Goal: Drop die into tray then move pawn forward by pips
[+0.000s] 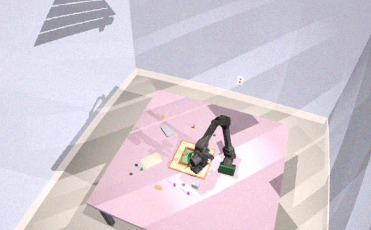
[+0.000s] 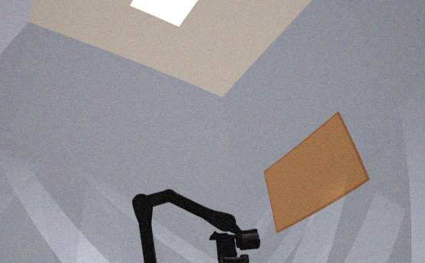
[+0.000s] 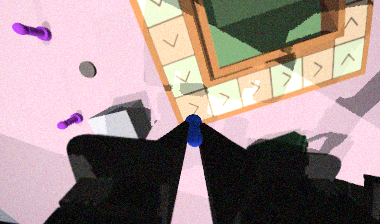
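My gripper is shut on the blue pawn, which sticks up between the two dark fingers. In the wrist view the pawn hangs over the near corner of the board, an orange-framed ring of green and tan arrow squares. The green dice tray sits in the board's middle, partly in shadow. I see no die in the part of the tray that shows. A pale grey cube lies on the pink table just off the board's corner; I can make out no pips on it.
Two purple pawns and a grey disc lie left of the board. In the top view an orange block, a beige card, a grey slab and the arm's green base are on the table.
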You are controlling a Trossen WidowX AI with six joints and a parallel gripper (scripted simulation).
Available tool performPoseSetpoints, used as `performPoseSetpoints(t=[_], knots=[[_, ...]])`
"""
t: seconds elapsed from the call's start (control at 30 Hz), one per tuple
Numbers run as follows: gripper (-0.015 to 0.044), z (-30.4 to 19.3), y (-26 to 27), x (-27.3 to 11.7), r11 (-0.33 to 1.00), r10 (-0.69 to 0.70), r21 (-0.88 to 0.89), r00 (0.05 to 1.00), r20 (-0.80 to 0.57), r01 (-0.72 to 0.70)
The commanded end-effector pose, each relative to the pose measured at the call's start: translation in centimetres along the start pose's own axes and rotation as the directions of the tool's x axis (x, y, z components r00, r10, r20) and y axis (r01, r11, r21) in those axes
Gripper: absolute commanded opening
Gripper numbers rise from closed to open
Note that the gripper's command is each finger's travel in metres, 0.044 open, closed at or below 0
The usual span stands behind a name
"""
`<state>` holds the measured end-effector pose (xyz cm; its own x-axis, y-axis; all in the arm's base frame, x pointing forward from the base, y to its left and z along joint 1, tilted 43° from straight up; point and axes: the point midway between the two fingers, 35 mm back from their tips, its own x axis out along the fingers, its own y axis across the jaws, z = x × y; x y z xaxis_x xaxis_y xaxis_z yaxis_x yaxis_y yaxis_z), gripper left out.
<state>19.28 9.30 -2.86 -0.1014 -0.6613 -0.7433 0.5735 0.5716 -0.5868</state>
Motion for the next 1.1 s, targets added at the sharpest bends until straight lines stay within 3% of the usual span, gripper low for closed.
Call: performPoseSetpoints(t=[0.0,0.27,1.07], knots=[[0.0000,0.0,0.1,-2.5,1.000,0.011,0.008,1.000,-0.004,-0.011],[0.0000,-0.1,-0.7,-6.2,1.000,0.008,0.008,1.000,-0.004,-0.008],[0.0000,5.9,-8.9,-2.9,1.000,0.026,0.001,1.000,-0.009,-0.026]])
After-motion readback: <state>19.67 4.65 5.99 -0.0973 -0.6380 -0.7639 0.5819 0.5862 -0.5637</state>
